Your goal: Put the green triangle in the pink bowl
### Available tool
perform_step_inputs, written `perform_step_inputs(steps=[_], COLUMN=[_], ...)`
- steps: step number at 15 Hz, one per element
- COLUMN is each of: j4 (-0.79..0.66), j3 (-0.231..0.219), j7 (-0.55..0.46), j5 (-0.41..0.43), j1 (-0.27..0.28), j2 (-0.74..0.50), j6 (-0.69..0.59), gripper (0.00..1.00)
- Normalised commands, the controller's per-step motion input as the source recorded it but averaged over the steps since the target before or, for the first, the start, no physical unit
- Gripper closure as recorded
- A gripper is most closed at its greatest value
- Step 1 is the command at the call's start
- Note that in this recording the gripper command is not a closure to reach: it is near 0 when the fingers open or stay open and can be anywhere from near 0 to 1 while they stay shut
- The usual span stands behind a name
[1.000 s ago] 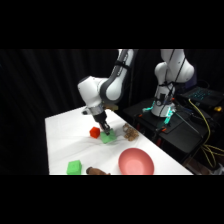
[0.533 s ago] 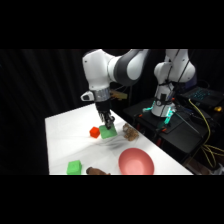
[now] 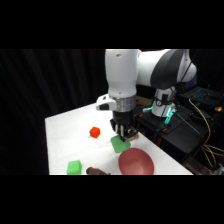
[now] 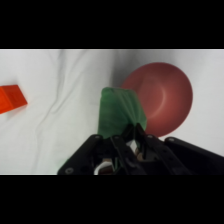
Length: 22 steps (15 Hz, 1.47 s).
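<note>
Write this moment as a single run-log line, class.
gripper: shut on green triangle | triangle: lifted off table, beside pink bowl | bowl: empty | step left: carry over bowl, release

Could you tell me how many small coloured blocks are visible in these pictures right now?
3. The pale green triangle block hangs in the gripper beside the pink bowl; the red block and bright green cube sit on the table. More may be hidden.
</note>
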Motion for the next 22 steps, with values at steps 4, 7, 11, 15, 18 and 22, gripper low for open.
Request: perform_step_inputs(steps=[4, 7, 11, 15, 18, 22], j4=[0.29, 0.20, 0.14, 0.12, 0.12, 0.11], j3=[0.004, -0.008, -0.008, -0.014, -0.017, -0.031], j7=[-0.06, -0.03, 0.02, 0.03, 0.02, 0.00], j5=[-0.110, -0.077, -0.065, -0.071, -0.072, -0.052], j1=[0.014, 0.005, 0.013, 0.012, 0.004, -0.032], j2=[0.22, 0.08, -0.01, -0.03, -0.02, -0.06], j6=[-0.16, -0.17, -0.18, -0.16, -0.15, -0.11], gripper=[0.25, 0.00, 0.00, 0.00, 0.00, 0.00])
